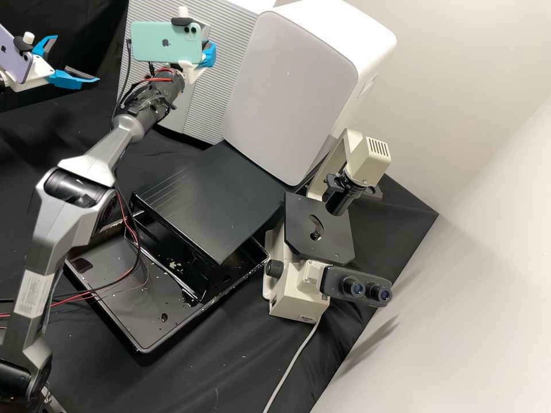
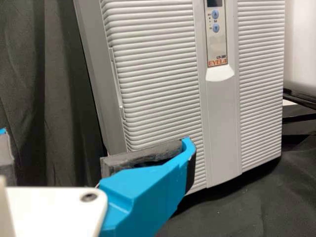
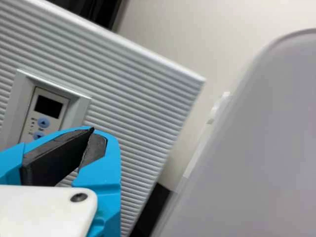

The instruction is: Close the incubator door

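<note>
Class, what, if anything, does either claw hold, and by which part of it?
Nothing is held: the left claw is open and empty, the right claw shut on nothing.

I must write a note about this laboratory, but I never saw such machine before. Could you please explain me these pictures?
These show a two-armed robot at a black bench. The high view looks down from a fixed camera; each wrist view comes from a camera on one arm. The left gripper is open, with nothing between its blue fingers. The right gripper is shut near the ribbed incubator, and I see nothing held in it. Further along stand a white rounded box and a microscope. A black stand sits in a shallow tray.
</note>
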Robot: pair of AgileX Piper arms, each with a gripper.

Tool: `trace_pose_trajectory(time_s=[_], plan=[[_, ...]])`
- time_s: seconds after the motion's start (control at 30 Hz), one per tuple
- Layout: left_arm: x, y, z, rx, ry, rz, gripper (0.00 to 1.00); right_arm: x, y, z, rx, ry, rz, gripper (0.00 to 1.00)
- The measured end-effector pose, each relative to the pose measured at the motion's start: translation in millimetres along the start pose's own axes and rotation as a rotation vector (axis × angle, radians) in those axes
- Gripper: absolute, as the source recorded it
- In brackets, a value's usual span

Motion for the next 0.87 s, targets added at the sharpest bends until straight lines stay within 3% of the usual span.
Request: trace_pose_trajectory(time_s=[0.27,0.53,0.63,0.8,0.87], plan=[[0,0.0,0,0.0,0.0,0.0,1.0,-62,13,-1,-0.005,0.123,0.168,0.0],[0,0.0,0,0.0,0.0,0.0,1.0,-132,3,29,-0.003,0.125,0.333,0.0],[0,0.0,0,0.0,0.0,0.0,1.0,-154,-1,45,0.039,0.128,0.372,0.0],[0,0.0,0,0.0,0.0,0.0,1.0,-187,-9,75,0.139,0.111,0.411,0.0],[0,0.0,0,0.0,0.0,0.0,1.0,-196,-13,84,0.153,0.102,0.406,0.0]])
